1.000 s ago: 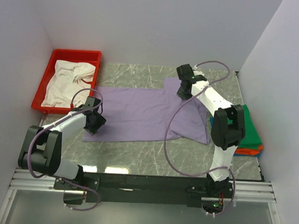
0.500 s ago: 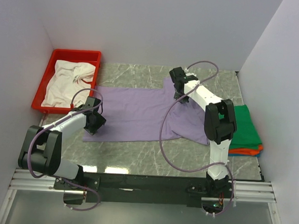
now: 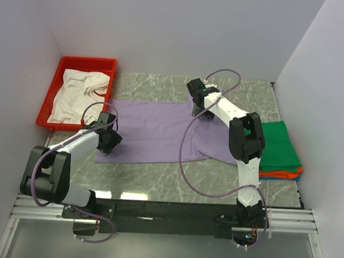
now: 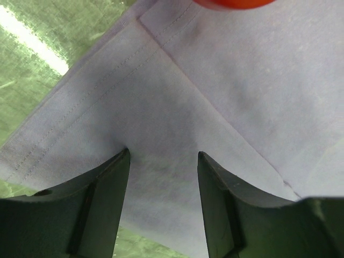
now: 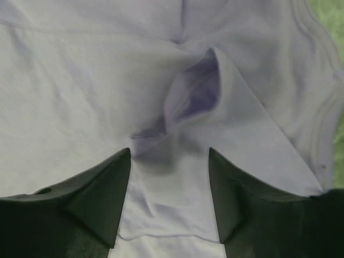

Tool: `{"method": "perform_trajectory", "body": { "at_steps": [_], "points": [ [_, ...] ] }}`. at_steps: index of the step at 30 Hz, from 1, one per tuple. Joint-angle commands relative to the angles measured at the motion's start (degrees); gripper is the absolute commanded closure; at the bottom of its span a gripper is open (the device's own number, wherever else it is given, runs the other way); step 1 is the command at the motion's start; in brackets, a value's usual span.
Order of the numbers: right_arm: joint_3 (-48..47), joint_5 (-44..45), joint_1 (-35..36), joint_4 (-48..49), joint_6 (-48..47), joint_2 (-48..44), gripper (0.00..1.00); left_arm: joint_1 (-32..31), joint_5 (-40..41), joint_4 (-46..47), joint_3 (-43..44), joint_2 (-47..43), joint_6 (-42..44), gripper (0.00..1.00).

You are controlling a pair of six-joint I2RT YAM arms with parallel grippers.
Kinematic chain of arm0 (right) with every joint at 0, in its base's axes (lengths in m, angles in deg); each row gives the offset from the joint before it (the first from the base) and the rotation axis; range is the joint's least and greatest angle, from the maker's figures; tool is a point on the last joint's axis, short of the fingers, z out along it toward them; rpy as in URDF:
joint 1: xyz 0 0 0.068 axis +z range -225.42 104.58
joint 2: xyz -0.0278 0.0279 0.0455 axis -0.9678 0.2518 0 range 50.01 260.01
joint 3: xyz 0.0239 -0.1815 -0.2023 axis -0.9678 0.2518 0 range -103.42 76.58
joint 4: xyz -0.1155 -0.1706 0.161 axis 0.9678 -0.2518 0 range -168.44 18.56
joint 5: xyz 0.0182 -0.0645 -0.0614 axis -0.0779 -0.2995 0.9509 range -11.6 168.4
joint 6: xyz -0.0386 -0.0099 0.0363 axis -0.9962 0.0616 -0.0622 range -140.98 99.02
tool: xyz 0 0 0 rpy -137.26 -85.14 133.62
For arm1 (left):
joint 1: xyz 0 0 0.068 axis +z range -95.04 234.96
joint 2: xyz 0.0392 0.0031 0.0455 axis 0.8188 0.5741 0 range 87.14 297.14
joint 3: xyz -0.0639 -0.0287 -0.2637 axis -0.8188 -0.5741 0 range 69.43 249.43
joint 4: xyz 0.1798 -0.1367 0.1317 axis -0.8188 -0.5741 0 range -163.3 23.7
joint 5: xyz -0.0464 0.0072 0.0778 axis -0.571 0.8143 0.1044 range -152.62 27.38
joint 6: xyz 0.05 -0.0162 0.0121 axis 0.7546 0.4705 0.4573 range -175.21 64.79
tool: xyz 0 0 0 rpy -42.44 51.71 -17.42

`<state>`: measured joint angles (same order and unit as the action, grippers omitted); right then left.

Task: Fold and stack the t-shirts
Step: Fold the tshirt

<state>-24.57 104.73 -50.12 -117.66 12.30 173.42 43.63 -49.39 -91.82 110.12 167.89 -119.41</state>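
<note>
**Top external view.** Shows lavender t-shirt (image 3: 154,131) spread flat across middle of marble table (image 3: 157,175), long axis running left to right, right end rumpled. Places left gripper (image 3: 108,141) over near-left corner of that shirt. Places right gripper (image 3: 198,106) over far edge of same shirt, right of centre. Shows white t-shirt (image 3: 78,94) crumpled inside red tray (image 3: 88,61) at far-left corner. Shows folded stack at right table edge, just beside right arm: green t-shirt (image 3: 279,146) on top, orange t-shirt (image 3: 283,170) directly beneath.

**Left wrist view.** Shows both fingers (image 4: 102,209) spread wide: released, nothing clamped. Shows hemmed corner of lavender shirt lying flat beneath and between them, double stitch line visible along hem. Shows bare table at left of frame.

**Right wrist view.** Shows both fingers (image 5: 91,199) apart: released, no cloth pinched. Shows raised pucker of lavender cloth just beyond gap, its open fold darker inside. Shows stitched edge of shirt at right and sliver of table at top-right corner.
</note>
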Motion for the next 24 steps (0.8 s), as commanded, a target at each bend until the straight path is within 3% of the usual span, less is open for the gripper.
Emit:
{"method": "perform_trajectory", "body": {
  "at_steps": [1, 8, 12, 15, 19, 24],
  "points": [
    [3.21, 0.67, -1.30, -1.77, 1.61, -8.07, 0.32, -0.18, -0.22, 2.66, -2.63, -0.68, -0.75, 0.41],
    [28.86, -9.69, -8.58, 3.13, 9.34, -32.68, 0.30, -0.09, -0.93, 5.04, -4.82, -4.46, -1.45, 0.41],
    [46.86, -11.74, -13.60, 5.35, 12.69, -49.19, 0.32, -0.09, -2.15, 6.61, -5.18, -5.25, -1.45, 0.41],
    [55.75, -13.13, -18.08, 5.78, 13.04, -56.67, 0.34, -0.18, -2.95, 7.41, -5.09, -5.08, -1.19, 0.41],
    [63.51, -15.86, -22.04, 9.03, 13.22, -60.48, 0.35, -0.09, -3.48, 8.73, -5.18, -4.55, -0.92, 0.41],
    [67.30, -16.65, -22.57, 14.91, 15.06, -58.12, 0.35, -0.09, -3.74, 9.34, -4.91, -2.88, -0.31, 0.41]
  ]
}}
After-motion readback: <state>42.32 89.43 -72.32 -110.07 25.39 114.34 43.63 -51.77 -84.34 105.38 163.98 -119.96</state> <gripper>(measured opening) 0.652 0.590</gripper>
